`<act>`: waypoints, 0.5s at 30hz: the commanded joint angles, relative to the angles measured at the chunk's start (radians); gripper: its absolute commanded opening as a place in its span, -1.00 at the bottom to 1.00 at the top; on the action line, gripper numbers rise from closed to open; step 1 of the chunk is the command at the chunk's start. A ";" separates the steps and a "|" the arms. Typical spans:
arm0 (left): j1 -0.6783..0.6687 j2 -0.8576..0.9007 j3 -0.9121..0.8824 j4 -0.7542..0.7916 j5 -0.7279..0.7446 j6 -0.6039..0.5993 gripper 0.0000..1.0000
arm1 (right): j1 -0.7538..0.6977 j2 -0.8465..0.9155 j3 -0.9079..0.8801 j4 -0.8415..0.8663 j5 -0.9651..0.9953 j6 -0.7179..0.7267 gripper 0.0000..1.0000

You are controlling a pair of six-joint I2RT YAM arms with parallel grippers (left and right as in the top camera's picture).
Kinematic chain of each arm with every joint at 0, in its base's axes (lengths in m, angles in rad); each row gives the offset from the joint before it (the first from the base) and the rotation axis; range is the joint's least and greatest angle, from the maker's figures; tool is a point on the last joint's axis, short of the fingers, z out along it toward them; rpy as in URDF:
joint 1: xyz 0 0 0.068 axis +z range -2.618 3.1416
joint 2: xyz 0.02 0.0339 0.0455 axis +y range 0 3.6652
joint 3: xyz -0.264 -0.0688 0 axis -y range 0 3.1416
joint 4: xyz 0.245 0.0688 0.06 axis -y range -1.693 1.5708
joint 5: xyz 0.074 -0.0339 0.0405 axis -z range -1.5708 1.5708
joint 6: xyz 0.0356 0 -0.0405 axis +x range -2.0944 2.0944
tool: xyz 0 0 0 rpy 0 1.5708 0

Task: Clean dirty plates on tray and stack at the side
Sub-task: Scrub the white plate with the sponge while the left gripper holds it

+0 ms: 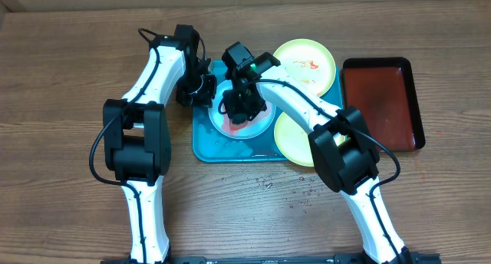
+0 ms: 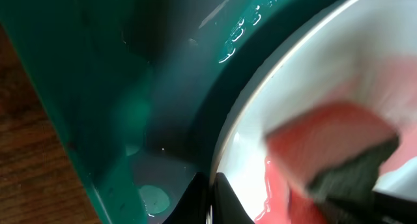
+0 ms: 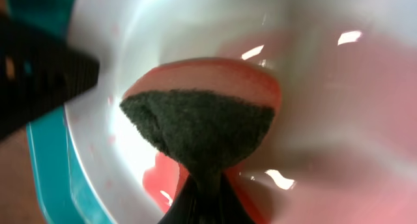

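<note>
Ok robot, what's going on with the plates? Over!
Right pincer shut on sponge, pressed into white plate. Left pincer shut on that plate's rim. Far yellow plate smeared red, near yellow plate partly behind right arm. Nothing in the way.

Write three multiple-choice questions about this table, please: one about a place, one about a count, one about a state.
1. Where does the dark red tray lie, relative to the teal tray?
A. on top of it
B. beside it, on the robot's right
C. beside it, on the robot's left

2. How many yellow-green plates are there?
A. one
B. two
C. four

3. What is the right gripper doing?
A. standing open and empty
B. holding a cup
C. shut on a sponge inside the white plate

Answers:
1 B: it sits at the far right, past the yellow-green plates.
2 B: both lie at the teal tray's right end.
3 C: the wrist view shows the sponge pinched over the plate.
</note>
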 commanded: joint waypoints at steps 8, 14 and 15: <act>0.005 0.008 -0.005 0.004 -0.002 0.023 -0.92 | -0.048 0.014 0.003 -0.145 0.085 -0.104 -0.92; 0.005 0.008 -0.005 -0.008 -0.002 0.023 -0.92 | -0.088 0.014 0.003 -0.177 0.320 -0.096 -0.93; 0.005 0.008 -0.005 -0.007 -0.002 0.023 -0.92 | -0.092 0.014 0.003 -0.173 0.342 -0.095 -0.93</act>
